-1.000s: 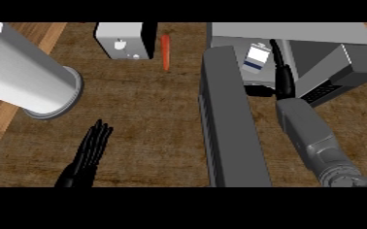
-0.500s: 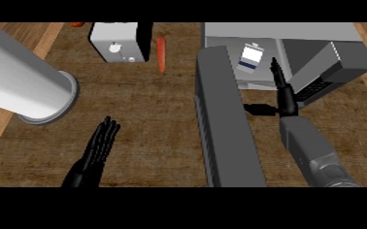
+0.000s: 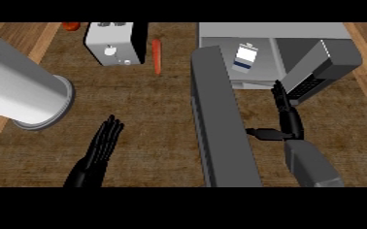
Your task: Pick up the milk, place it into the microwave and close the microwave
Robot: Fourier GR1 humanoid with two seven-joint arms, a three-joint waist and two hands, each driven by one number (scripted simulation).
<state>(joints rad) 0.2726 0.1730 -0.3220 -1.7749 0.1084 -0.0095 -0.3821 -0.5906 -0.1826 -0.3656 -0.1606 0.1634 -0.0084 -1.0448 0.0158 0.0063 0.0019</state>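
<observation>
Looking down at the wood-grain desk (image 3: 143, 106) from my remote seat

Boxy white-and-blue milk (image 3: 246, 57) sits inside the grey microwave (image 3: 272, 34), slab door (image 3: 222, 126) swung open; right hand (image 3: 287, 119) fingers straight, thumb out, left hand (image 3: 97, 150) flat.

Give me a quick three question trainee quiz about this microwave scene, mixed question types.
1. True or false: the milk carton stands inside the microwave.
2. The microwave door is: A) open B) closed.
3. Which hand is nearer the door?

Key: 1 true. 2 A. 3 the right hand, open, just right of the door; the left hand rests open at lower left.
</observation>
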